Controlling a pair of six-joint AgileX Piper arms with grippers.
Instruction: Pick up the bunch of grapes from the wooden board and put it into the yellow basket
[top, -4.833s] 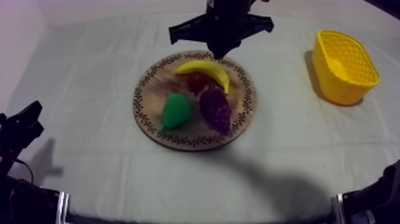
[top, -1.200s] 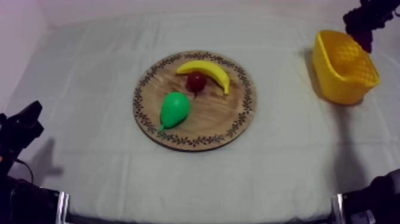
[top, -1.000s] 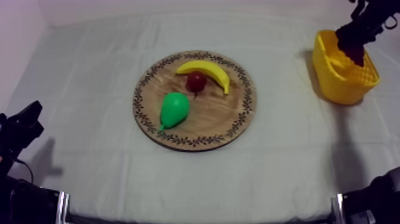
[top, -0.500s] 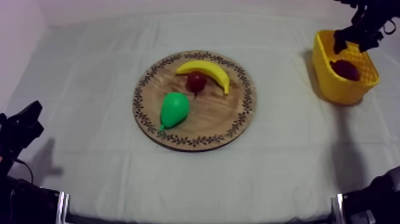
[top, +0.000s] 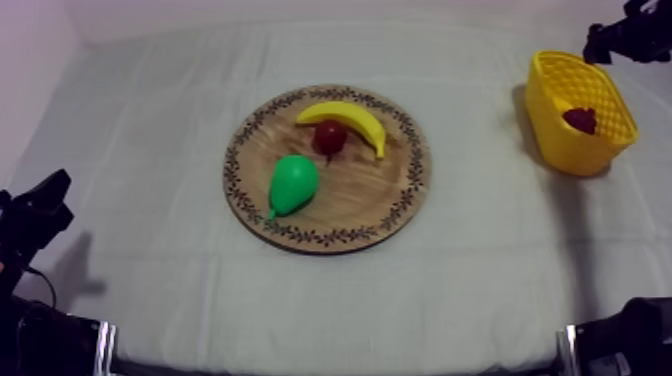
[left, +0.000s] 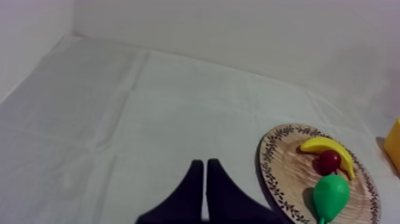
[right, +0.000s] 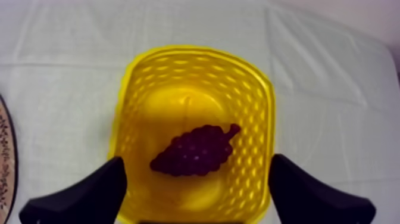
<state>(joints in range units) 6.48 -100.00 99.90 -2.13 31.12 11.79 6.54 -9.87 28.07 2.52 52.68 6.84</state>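
Bunch of grapes lies inside the yellow basket at the bench's far right, long axis slanting across its floor. Right claw hangs straight above, fingers wide, holding nothing. Left claw, pinched narrow, sits well apart at near left.

Your left gripper sits low at your left side, its fingers pressed together into a narrow wedge with nothing between them. Your right arm is raised at the far upper right. The right gripper points downward, fingers spread wide apart, gripping nothing.
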